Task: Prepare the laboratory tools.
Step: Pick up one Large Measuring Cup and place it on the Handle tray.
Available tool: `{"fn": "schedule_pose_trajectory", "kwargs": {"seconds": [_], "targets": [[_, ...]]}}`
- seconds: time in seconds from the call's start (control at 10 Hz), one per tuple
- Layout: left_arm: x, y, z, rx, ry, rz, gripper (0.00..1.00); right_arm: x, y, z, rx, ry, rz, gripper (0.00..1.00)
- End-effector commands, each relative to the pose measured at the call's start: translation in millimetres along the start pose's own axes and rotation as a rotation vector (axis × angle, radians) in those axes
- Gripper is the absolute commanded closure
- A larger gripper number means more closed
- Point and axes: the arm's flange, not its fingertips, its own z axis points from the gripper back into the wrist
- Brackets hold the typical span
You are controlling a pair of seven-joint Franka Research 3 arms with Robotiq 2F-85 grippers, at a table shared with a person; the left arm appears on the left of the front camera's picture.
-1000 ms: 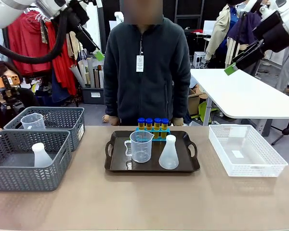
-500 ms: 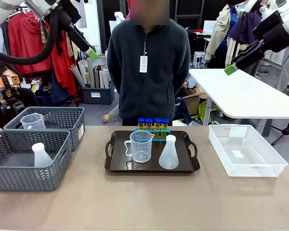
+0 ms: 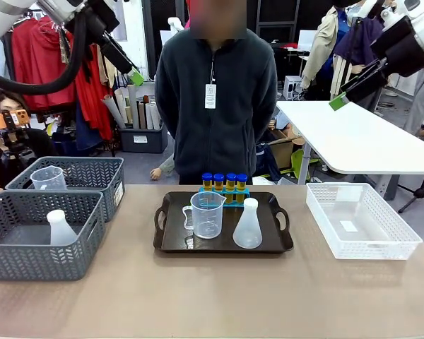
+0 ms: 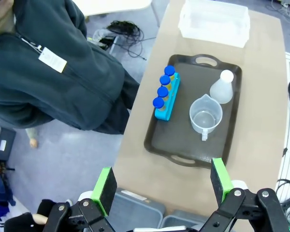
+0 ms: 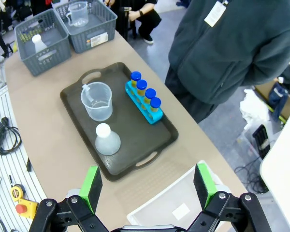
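On the dark tray (image 3: 171,244) at mid-table stand several yellow tubes with blue caps (image 3: 224,183) in a blue rack, a clear handled beaker (image 3: 206,215) and a translucent white conical flask (image 3: 248,224). From the left wrist view I see the tubes (image 4: 164,90), beaker (image 4: 205,118) and flask (image 4: 221,88) far below. My left gripper (image 4: 163,181) hangs open high above the table's left end. My right gripper (image 5: 147,185) is open too, raised high at the right.
Two grey baskets sit at the left: the near one (image 3: 35,265) holds another flask (image 3: 59,228), the far one (image 3: 102,169) another beaker (image 3: 48,178). A white basket (image 3: 360,247) stands at the right. A person (image 3: 215,99) stands behind the tray.
My left gripper has drifted slightly left in the front view. The person has shifted a little. The tray's contents have not moved.
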Motion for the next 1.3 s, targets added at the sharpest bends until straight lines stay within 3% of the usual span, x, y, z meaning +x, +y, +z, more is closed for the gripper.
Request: {"fn": "schedule_pose_trajectory", "kwargs": {"seconds": [0.0,0.8,1.2], "targets": [[0,-1,1,-0.002,0.001,-0.001,0.0,0,0,1,0.003,-0.008,0.002,0.0],[1,0,-1,-0.001,0.0,-0.002,0.0,0,0,1,0.003,-0.008,0.002,0.0],[-21,-15,2,0.001,0.038,0.018,0.0,0,0,1,0.003,-0.008,0.002,0.0]]}}
